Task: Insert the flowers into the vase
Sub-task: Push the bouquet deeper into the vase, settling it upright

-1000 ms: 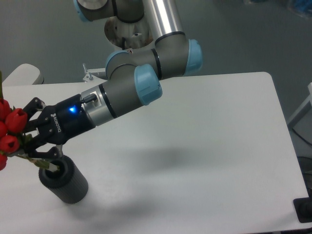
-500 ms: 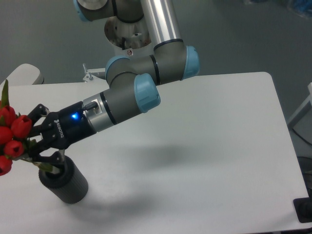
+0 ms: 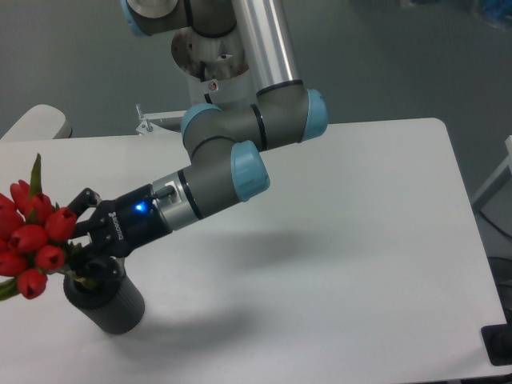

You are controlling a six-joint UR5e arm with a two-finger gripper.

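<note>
A single robot arm [image 3: 240, 120] reaches from the top centre of the view down toward the lower left. Its silver upper tube descends steeply to a grey joint block with pale blue end caps, where the limb bends sharply. From there the grey wrist [image 3: 212, 190], capped in blue, slopes down and leftward, ending in a silver ring and a black body with a small blue light glowing on its side. The pincer [image 3: 82, 246] points left and slightly downward, its two black fingers [image 3: 83, 204] set one above the other and apparently drawn in, though the lower finger is partly hidden.
</note>
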